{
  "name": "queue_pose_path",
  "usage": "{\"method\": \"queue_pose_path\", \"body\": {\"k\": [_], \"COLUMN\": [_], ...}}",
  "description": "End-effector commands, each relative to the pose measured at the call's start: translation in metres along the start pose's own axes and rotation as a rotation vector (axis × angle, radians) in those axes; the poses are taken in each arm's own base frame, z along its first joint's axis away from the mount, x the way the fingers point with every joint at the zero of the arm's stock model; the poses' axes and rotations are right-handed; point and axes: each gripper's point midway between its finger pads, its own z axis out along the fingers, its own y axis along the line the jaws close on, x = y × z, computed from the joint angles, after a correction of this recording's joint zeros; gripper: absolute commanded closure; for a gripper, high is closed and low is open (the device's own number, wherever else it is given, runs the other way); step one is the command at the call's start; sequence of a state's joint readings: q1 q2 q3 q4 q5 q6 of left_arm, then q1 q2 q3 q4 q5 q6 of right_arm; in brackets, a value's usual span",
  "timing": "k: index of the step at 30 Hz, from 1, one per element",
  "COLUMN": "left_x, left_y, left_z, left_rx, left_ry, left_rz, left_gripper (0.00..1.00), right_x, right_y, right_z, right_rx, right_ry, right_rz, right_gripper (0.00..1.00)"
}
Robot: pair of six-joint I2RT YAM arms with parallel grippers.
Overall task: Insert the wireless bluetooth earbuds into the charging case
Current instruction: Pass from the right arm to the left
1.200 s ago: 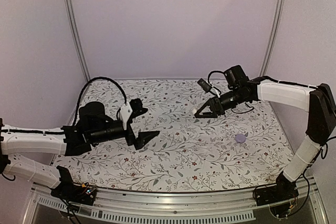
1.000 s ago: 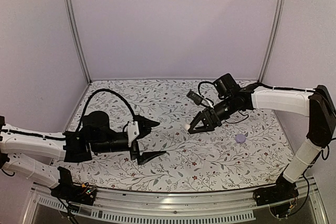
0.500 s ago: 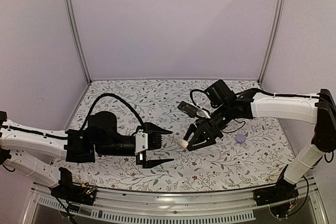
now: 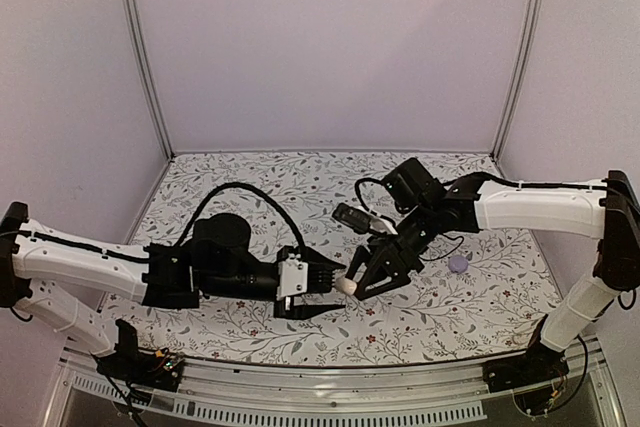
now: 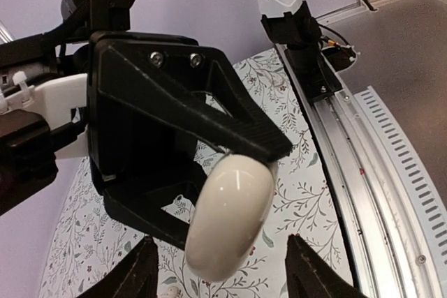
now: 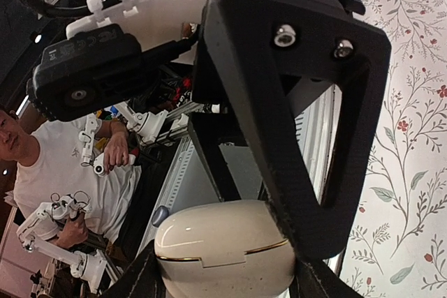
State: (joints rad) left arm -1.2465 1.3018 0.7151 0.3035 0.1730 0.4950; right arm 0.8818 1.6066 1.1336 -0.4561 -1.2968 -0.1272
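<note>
Floral-patterned desk (image 4: 450,317) below; the right gripper (image 4: 352,287) clasps a glossy white rounded case (image 4: 346,285), with the left gripper (image 4: 332,289) closing around it.

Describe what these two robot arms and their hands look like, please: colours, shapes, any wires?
They are a matching pair. The left arm and right arm have smooth white shells between black joints and black motor housings. A black cable loops loose above the left arm. The left hand and right hand are matt black, with two triangular, hollowed-out fingers. Silver screws show at a finger's base.
</note>
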Motion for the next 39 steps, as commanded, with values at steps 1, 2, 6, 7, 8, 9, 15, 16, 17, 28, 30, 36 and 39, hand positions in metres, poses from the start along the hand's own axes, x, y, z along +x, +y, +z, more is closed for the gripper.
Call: {"method": "queue_pose_path", "body": {"k": [1, 2, 6, 7, 8, 9, 15, 16, 17, 28, 30, 36, 39], "left_x": [-0.015, -0.017, -0.02, -0.021, -0.023, -0.025, -0.031, -0.029, -0.029, -0.021, -0.022, -0.019, -0.018], "left_y": [-0.013, -0.014, -0.018, -0.019, -0.02, -0.021, -0.028, -0.029, -0.029, -0.03, -0.027, -0.018, -0.014], "left_z": [0.004, 0.004, 0.005, 0.005, 0.005, 0.005, 0.005, 0.005, 0.006, 0.005, 0.004, 0.002, -0.002], "left_rx": [0.065, 0.072, 0.096, 0.102, 0.109, 0.116, 0.144, 0.148, 0.152, 0.15, 0.135, 0.116, 0.114], "left_ry": [-0.051, -0.056, -0.063, -0.063, -0.066, -0.07, -0.09, -0.086, -0.083, -0.04, -0.037, -0.008, -0.005], "left_rz": [0.004, 0.002, 0.003, 0.003, 0.005, 0.006, 0.013, 0.012, 0.012, -0.01, -0.02, -0.089, -0.132], "left_gripper": [0.43, 0.46, 0.54, 0.56, 0.57, 0.58, 0.66, 0.68, 0.71, 0.87, 0.88, 0.88, 0.89], "right_x": [0.005, 0.006, 0.008, 0.009, 0.009, 0.01, 0.011, 0.011, 0.01, 0.007, 0.004, -0.01, -0.016], "right_y": [0.004, 0.004, 0.006, 0.006, 0.006, 0.006, 0.006, 0.006, 0.007, 0.009, 0.004, -0.011, -0.01], "right_z": [0.006, 0.006, 0.01, 0.011, 0.011, 0.012, 0.014, 0.014, 0.014, 0.012, 0.009, -0.009, -0.023], "right_rx": [-0.037, -0.039, -0.047, -0.049, -0.052, -0.054, -0.064, -0.066, -0.068, -0.02, 0.047, 0.302, 0.428], "right_ry": [0.016, 0.019, 0.029, 0.031, 0.032, 0.035, 0.041, 0.041, 0.043, 0.041, 0.041, -0.011, -0.063], "right_rz": [0.003, 0.006, 0.008, 0.009, 0.009, 0.012, 0.018, 0.019, 0.018, -0.031, -0.05, -0.157, -0.229], "right_gripper": [0.59, 0.59, 0.6, 0.6, 0.6, 0.6, 0.6, 0.61, 0.61, 0.38, 0.35, 0.32, 0.32]}}
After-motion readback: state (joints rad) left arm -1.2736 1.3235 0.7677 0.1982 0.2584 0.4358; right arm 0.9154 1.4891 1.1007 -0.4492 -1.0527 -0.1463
